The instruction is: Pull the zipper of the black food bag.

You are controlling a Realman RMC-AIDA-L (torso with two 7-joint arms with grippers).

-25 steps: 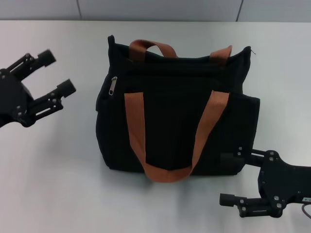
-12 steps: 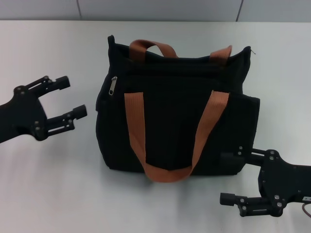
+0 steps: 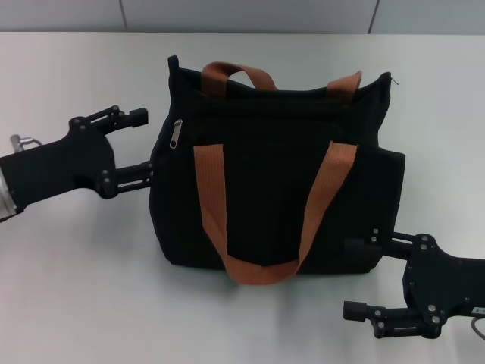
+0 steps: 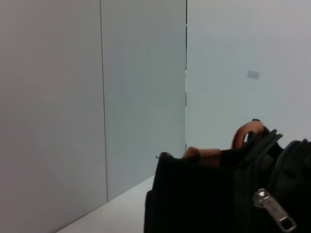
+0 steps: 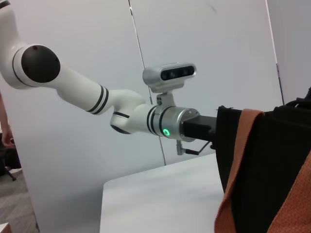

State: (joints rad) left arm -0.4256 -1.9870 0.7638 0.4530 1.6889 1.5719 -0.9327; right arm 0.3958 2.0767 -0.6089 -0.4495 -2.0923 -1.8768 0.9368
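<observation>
We note the black food bag [image 3: 276, 174], a boxy fabric tote lying on the table with one broad face up, its mouth edge on the far side and two rust-orange strap handles, the near one looping toward us. The zipper [image 3: 176, 134], a small silver pull tab, hangs at the bag's far-left corner, at the left end of the zip line.

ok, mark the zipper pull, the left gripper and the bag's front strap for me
zipper [image 3: 176, 134], head view, middle of the silver pull tab.
left gripper [image 3: 142, 145], head view, midway between its open fingertips.
front strap [image 3: 211, 199], head view, its left vertical run.
</observation>
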